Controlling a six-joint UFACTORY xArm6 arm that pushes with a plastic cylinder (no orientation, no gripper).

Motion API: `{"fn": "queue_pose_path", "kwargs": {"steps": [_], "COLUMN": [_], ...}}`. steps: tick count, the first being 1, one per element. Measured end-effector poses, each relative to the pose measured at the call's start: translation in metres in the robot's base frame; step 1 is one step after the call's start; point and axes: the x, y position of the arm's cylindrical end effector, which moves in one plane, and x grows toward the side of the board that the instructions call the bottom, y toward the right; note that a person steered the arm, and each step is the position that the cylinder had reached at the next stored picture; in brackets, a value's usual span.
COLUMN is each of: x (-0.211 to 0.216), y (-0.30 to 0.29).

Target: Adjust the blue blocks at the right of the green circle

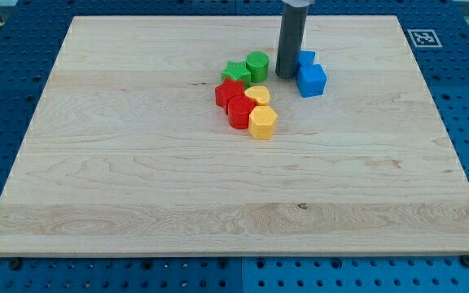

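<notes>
My tip (pixel 287 76), the lower end of the straight dark rod, stood on the pale wooden counter (pixel 137 163) between the green round cylinder block (pixel 257 65) and the two blue blocks. There was no gripper on this arm, so no jaws to be apart or together. The blue cube block (pixel 312 80) lay just right of my tip, and the second blue block (pixel 306 59) (its shape was partly hidden) touched it from the view's top. A green star block (pixel 234 71) sat left of the cylinder. Below them clustered a red star block (pixel 228 92), a red round cylinder block (pixel 240 112), a yellow flat block (pixel 258 96) and a yellow hexagonal block (pixel 262 123).
</notes>
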Motion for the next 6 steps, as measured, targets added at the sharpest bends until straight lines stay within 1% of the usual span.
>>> {"fn": "queue_pose_path", "kwargs": {"steps": [2,3,5,6], "x": [0.035,0.061,0.061,0.051], "y": [-0.017,-0.001,0.046,0.046]}}
